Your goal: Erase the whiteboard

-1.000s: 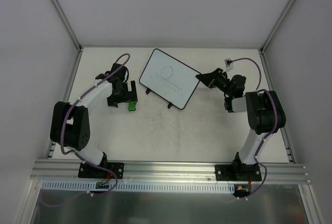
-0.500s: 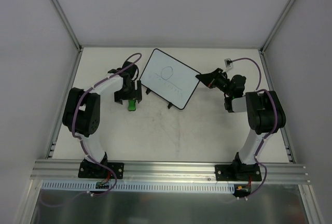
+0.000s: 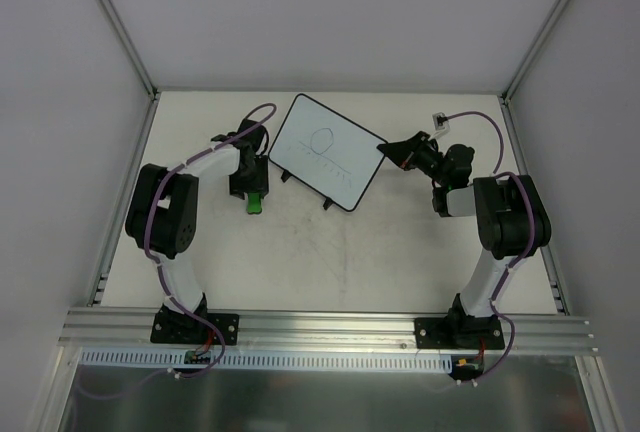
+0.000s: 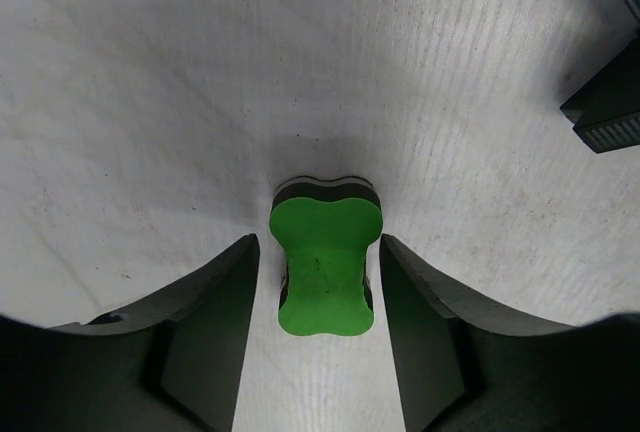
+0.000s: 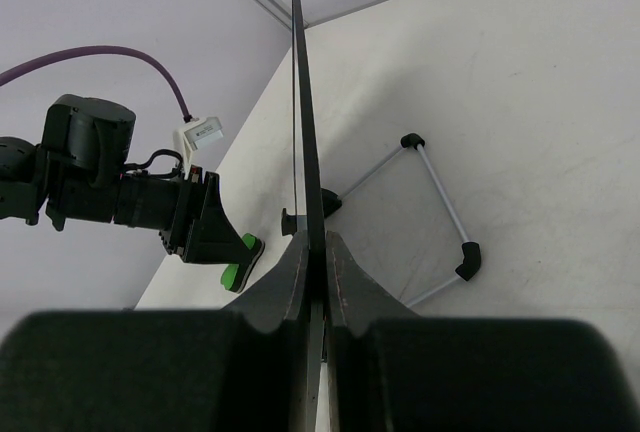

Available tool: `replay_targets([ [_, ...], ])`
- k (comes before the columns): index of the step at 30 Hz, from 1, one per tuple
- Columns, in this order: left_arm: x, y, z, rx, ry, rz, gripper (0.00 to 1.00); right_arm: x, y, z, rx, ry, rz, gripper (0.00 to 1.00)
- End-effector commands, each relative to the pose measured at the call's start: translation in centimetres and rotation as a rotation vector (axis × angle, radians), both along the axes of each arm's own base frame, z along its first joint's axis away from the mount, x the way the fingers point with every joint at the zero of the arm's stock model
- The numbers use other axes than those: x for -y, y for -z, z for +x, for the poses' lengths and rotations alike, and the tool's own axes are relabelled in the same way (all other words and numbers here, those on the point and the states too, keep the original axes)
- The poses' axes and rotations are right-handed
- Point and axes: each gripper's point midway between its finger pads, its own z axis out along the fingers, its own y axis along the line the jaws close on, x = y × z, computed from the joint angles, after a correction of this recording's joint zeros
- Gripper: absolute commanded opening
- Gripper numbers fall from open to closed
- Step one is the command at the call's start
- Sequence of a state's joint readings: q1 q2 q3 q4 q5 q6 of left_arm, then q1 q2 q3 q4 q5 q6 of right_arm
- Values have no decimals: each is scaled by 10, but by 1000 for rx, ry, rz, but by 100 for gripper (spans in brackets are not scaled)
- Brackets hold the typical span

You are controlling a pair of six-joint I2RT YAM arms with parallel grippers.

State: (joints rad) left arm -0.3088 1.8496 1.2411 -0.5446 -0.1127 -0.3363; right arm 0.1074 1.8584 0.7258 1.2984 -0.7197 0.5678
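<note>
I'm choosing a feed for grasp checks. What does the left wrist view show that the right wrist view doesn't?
Only left wrist: the left gripper open, with clear gaps either side of the green eraser. Only right wrist: the right gripper pinching the whiteboard. Both: the eraser, the left gripper, the table.

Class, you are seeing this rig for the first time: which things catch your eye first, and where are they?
The whiteboard, with a faint drawing, stands at the table's far middle, its right edge clamped in the right gripper. A bright green eraser lies on the table left of it, between the open fingers of the left gripper.
</note>
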Motion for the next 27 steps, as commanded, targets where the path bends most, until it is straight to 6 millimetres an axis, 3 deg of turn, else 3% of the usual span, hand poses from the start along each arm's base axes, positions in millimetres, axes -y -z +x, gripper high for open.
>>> replay_targets([
  [1, 7, 6, -1, -3, 39, -9, 50, -6, -52, -7, 298, -32, -12, 1],
  [11, 10, 19, -9, -22, 39, -4, 49, -5, -51, -7, 298, -30, -12, 0],
  [13, 8, 18, -7, -12, 30, 11, 43, -4, -51, -6, 297, -29, -12, 0],
  [15, 9, 17, -8, -7, 23, 11, 30, -4, -52, -6, 301, -28, -14, 0],
  [19, 12, 13, -10, 1, 33, 7, 25, -4, -51, -6, 295, -27, -12, 0],
  [20, 13, 13, -11, 0, 37, 3, 12, -4, -50, -6, 295, -27, -13, 0],
  [22, 13, 13, -13, -1, 35, 5, 0, -4, -51, -6, 297, -27, -13, 0],
  [27, 16, 7, -11, 13, 34, -12, 0, -4, -50, -6, 295, -29, -13, 0],
])
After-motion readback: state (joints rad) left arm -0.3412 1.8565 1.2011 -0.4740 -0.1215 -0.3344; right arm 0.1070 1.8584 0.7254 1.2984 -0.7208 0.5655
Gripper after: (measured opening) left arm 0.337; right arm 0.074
